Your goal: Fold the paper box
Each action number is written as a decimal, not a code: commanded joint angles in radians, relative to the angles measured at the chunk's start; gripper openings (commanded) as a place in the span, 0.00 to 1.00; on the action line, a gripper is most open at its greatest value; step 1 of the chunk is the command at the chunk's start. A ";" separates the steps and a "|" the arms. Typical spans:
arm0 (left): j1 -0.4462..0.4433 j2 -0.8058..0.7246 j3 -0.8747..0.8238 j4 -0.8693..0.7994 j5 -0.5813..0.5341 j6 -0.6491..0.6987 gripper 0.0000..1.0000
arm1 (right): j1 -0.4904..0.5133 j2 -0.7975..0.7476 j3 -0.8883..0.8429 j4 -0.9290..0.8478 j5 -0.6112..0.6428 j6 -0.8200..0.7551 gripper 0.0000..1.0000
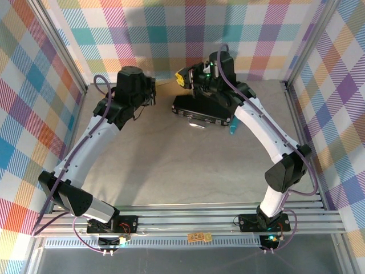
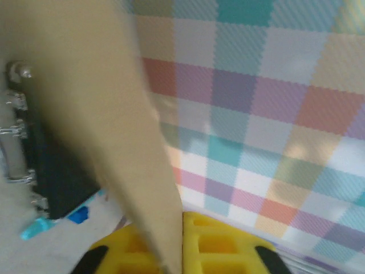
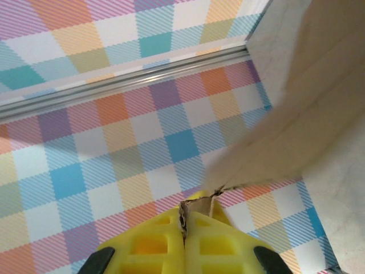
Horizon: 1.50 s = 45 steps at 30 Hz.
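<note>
The left end effector is pinching shut on the plain brown corrugated cardboard paper box, and the right end effector is clamping a frayed corner of it. The box is held up between them above the bench's far side, near a black hard case.

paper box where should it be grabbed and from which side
Take the paper box by a thin free edge or corner, coming in edge-on so the jaws close on its two flat faces. It is a thin flat sheet with nothing bulky to wrap; the left gripper and right gripper each pinch an edge that way.
</note>
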State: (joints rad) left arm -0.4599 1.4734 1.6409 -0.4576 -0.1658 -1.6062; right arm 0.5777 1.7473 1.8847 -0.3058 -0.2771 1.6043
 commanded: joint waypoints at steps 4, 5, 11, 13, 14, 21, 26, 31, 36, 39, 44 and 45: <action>0.044 -0.028 0.120 0.041 -0.025 0.157 0.00 | 0.002 -0.085 -0.001 0.060 -0.011 -0.118 0.40; 0.056 -0.018 0.177 0.049 -0.002 0.201 0.00 | -0.006 -0.106 -0.005 0.028 -0.002 -0.167 0.51; 0.081 0.075 0.545 -0.013 0.183 0.441 0.00 | -0.125 -0.297 -0.170 -0.030 0.042 -0.446 0.73; 0.081 0.080 0.604 -0.028 0.227 0.486 0.00 | -0.174 -0.367 -0.263 0.024 0.041 -0.576 0.73; 0.081 0.074 0.615 -0.026 0.243 0.505 0.00 | -0.191 -0.397 -0.299 0.039 0.044 -0.637 0.72; 0.079 -0.032 0.577 -0.040 0.305 0.628 0.00 | -0.220 -0.561 -0.493 0.164 0.061 -1.078 0.76; 0.079 -0.138 0.453 0.026 0.313 0.688 0.00 | -0.220 -0.573 -0.514 0.152 0.088 -1.103 0.77; 0.079 -0.112 0.417 0.094 0.323 0.621 0.00 | -0.189 -0.528 -0.558 0.208 -0.016 -1.032 0.77; 0.078 -0.060 0.482 0.052 0.337 0.585 0.00 | -0.050 -0.547 -0.738 0.441 0.084 -1.299 0.77; 0.078 -0.059 0.475 0.040 0.346 0.570 0.00 | -0.005 -0.520 -0.770 0.579 0.130 -1.408 0.82; 0.076 -0.058 0.461 0.042 0.359 0.555 0.00 | 0.025 -0.394 -0.655 0.651 0.138 -1.512 0.90; 0.076 -0.056 0.464 0.039 0.360 0.553 0.00 | 0.030 -0.363 -0.624 0.664 0.147 -1.534 0.91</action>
State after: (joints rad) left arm -0.3779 1.4357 2.0895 -0.4530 0.1646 -1.0481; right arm 0.5957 1.3460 1.1748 0.1986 -0.1623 0.1978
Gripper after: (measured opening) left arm 0.048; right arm 0.906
